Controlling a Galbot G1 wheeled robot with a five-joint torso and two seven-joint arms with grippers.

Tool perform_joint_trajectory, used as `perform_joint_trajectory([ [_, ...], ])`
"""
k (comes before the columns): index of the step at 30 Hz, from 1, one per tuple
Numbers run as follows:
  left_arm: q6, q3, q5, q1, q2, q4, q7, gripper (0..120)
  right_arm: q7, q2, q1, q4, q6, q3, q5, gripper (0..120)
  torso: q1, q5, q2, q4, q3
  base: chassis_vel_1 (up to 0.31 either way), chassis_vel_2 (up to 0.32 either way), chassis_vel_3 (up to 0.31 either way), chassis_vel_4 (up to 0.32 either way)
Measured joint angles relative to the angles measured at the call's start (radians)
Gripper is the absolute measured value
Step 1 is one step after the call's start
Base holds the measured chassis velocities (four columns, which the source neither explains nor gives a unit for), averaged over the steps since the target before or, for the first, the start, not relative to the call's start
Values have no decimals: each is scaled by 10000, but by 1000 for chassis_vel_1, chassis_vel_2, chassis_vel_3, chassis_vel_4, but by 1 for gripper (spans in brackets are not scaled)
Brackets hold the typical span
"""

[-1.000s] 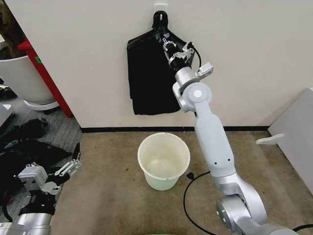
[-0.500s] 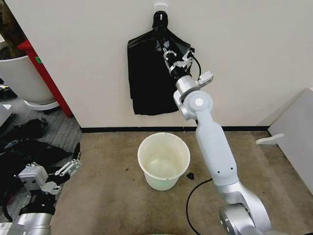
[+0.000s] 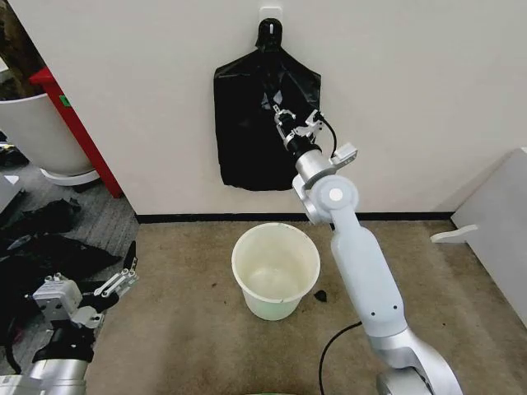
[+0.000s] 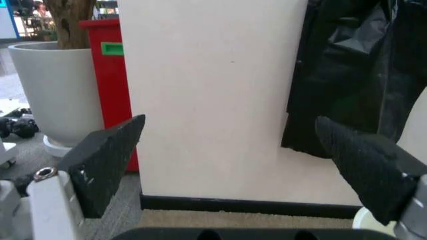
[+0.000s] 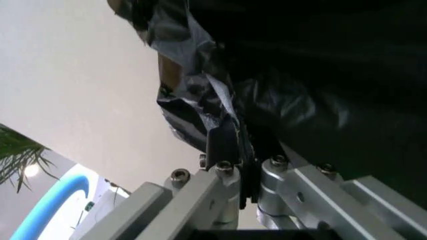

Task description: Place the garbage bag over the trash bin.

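A bunch of black bags (image 3: 247,140) hangs from a wall hook (image 3: 270,29) by a knotted top. My right gripper (image 3: 290,115) is raised against its front and is shut on a fold of the glossy, wrinkled garbage bag (image 3: 280,89). In the right wrist view the closed fingertips (image 5: 223,137) pinch that black plastic (image 5: 200,95). The cream-white trash bin (image 3: 275,270) stands open and empty on the carpet below, apart from the bag. My left gripper (image 3: 119,281) waits low at the left, open, its fingers spread wide (image 4: 233,150).
A large white tub (image 3: 29,132) and a red cabinet (image 3: 74,132) stand at the left wall. Black plastic heaps (image 3: 41,239) lie on the grey carpet near my left arm. A white panel (image 3: 494,222) is at the right, and a black cable (image 3: 329,350) lies beside the bin.
My right gripper has come down the front of the hanging bags, holding the plastic. The bunch now bulges out fuller and sits a little higher at its bottom edge. The left arm has not moved.
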Motion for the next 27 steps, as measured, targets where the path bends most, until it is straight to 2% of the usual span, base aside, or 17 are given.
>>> perform_joint_trajectory([
  [10,-1,33,0,-43,-3,-1,12,100,96,-171,-715,678,5,-144,-32,0,0,0,0,0,0,0,0,0,0],
  [27,-80,52,21,-148,-13,-1,90,100,4,-319,-3152,2095,0,-95,-435,0,0,-1,0,-1,0,0,0,0,0],
])
